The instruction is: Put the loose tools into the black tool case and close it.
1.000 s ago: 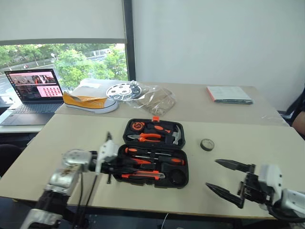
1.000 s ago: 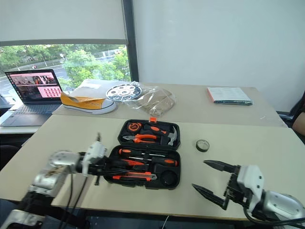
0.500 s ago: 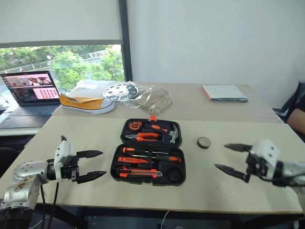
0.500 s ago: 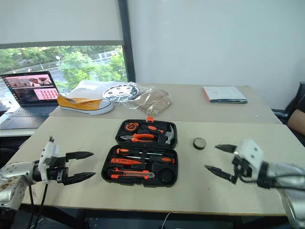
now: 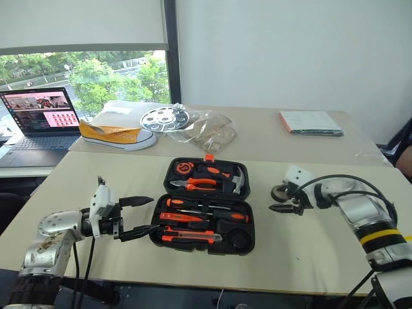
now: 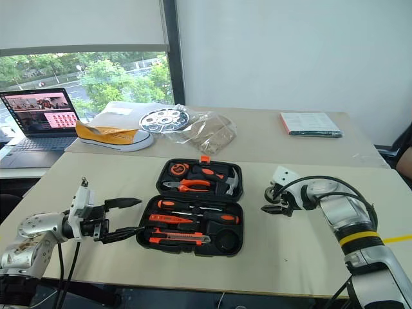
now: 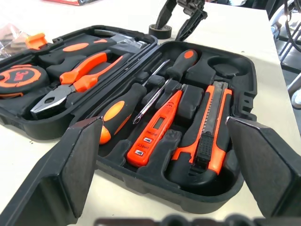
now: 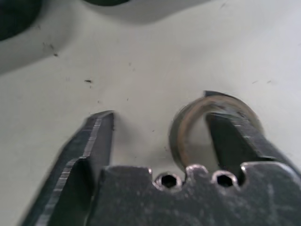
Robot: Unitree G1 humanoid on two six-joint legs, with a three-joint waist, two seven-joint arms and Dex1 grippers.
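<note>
Left eye view showed the black tool case lying open on the pale tabletop, its lid half holding pliers, a hammer and a tape measure. In the near half sat two screwdrivers, a slim orange tester and a utility knife, each in its recess. The small tape roll lay flat on the tabletop just beside the case's right edge. The right hand was down at the roll with its fingers partly apart; in the right wrist view one finger stood inside the ring of the roll and the other outside it, not yet pinching. The left hand hung wide open and empty near the case's left edge, pointing toward it.
</note>
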